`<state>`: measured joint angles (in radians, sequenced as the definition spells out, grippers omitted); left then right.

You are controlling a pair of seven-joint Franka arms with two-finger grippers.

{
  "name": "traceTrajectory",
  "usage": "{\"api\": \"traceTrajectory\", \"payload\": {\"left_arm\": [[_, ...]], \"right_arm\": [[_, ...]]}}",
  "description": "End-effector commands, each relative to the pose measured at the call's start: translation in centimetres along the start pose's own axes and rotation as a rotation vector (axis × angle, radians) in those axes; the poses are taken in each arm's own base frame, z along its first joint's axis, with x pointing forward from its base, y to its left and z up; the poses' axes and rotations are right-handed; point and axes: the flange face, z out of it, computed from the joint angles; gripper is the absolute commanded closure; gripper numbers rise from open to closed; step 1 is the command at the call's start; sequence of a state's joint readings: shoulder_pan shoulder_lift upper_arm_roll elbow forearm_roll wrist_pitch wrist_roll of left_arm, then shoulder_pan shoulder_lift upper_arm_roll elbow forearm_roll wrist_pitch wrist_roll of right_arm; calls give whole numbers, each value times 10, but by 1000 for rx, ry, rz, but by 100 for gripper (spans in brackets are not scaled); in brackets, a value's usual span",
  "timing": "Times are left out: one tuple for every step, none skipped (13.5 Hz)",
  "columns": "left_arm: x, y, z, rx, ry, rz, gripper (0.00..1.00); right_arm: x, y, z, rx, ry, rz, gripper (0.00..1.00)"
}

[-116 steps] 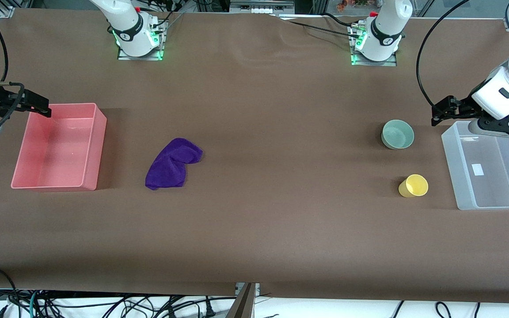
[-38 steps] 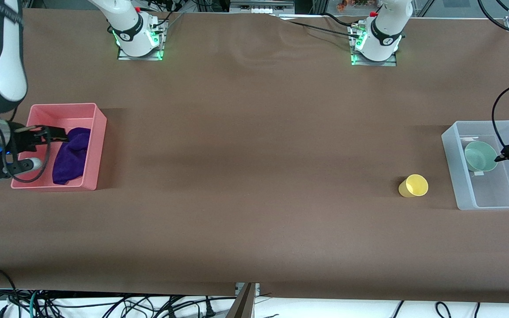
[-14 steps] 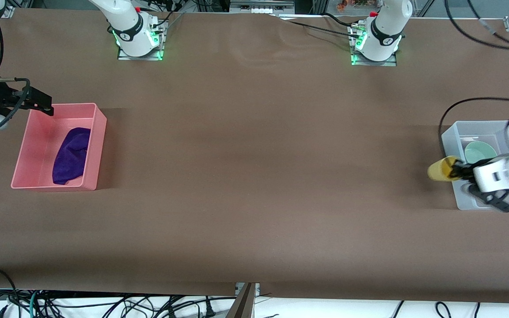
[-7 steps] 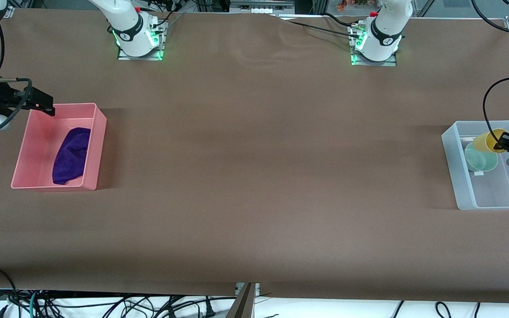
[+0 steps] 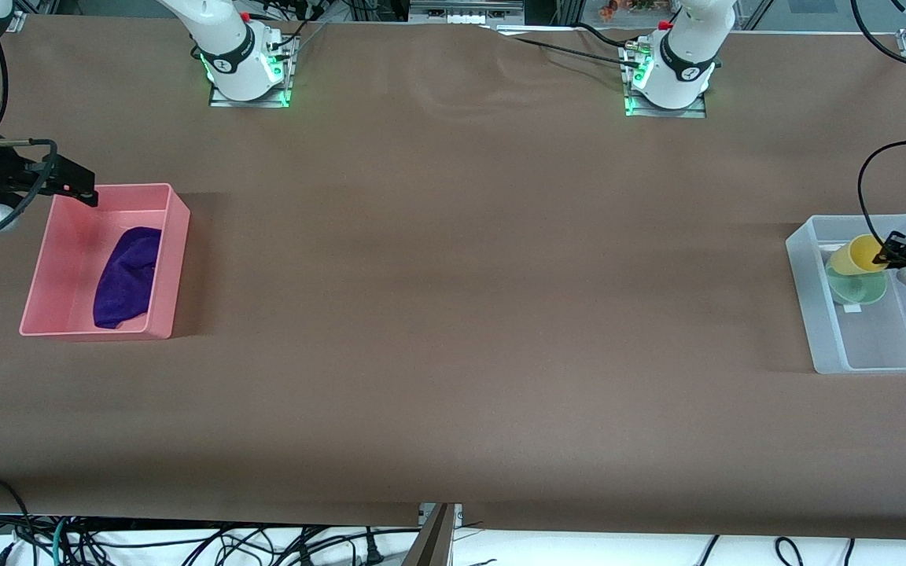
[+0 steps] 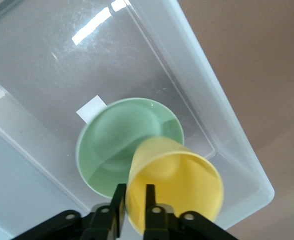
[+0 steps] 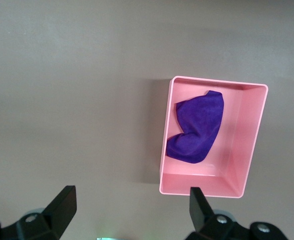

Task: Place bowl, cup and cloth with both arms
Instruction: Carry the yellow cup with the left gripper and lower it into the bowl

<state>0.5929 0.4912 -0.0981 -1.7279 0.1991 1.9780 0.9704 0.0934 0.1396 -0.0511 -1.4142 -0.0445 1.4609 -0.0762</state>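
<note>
Gripping the small bright yellow plastic cup (image 5: 858, 254) by its rim, the left arm's black two-finger hand (image 5: 884, 255) hangs over the clear plastic bin (image 5: 829, 358) at the left arm's end of the brown tabletop (image 5: 461, 314). In the left wrist view the hand (image 6: 133, 200) has one finger inside the cup (image 6: 176, 180) and one outside, pinching its wall; the cup is tilted, its open mouth turned sideways, and it sits above the small round pale mint-green bowl (image 6: 122, 142). That bowl (image 5: 858, 287) rests upright on the bin's floor (image 6: 47, 75), next to a small white label (image 6: 91, 109).

At the right arm's end, the right arm's hand (image 5: 68, 182) waits in the air over the corner of the pink rectangular plastic tub (image 5: 174, 259) that lies farther from the front camera. Its fingers (image 7: 62, 202) are spread wide with nothing between them. The soft deep purple fabric cloth (image 5: 124, 277) lies crumpled inside the tub (image 7: 251, 135), and the right wrist view shows the cloth (image 7: 196, 127) from high above
</note>
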Motion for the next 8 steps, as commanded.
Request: {"api": "traceTrajectory", "payload": {"left_arm": [[0, 4, -18, 22, 11, 32, 0], [1, 8, -33, 41, 18, 36, 0], [6, 16, -53, 66, 30, 40, 0], [16, 30, -75, 81, 40, 56, 0], [25, 46, -99, 86, 42, 52, 0], [39, 64, -120, 78, 39, 24, 0], [51, 81, -143, 71, 36, -10, 0], [62, 95, -162, 60, 32, -41, 0]], "right_arm": [[1, -1, -5, -5, 8, 12, 0], [1, 0, -5, -5, 8, 14, 0], [1, 0, -5, -5, 8, 14, 0], [1, -1, -5, -5, 8, 12, 0], [1, -1, -5, -5, 8, 12, 0], [1, -1, -5, -5, 8, 12, 0], [1, -1, -5, -5, 8, 12, 0], [1, -1, -5, -5, 8, 12, 0]]}}
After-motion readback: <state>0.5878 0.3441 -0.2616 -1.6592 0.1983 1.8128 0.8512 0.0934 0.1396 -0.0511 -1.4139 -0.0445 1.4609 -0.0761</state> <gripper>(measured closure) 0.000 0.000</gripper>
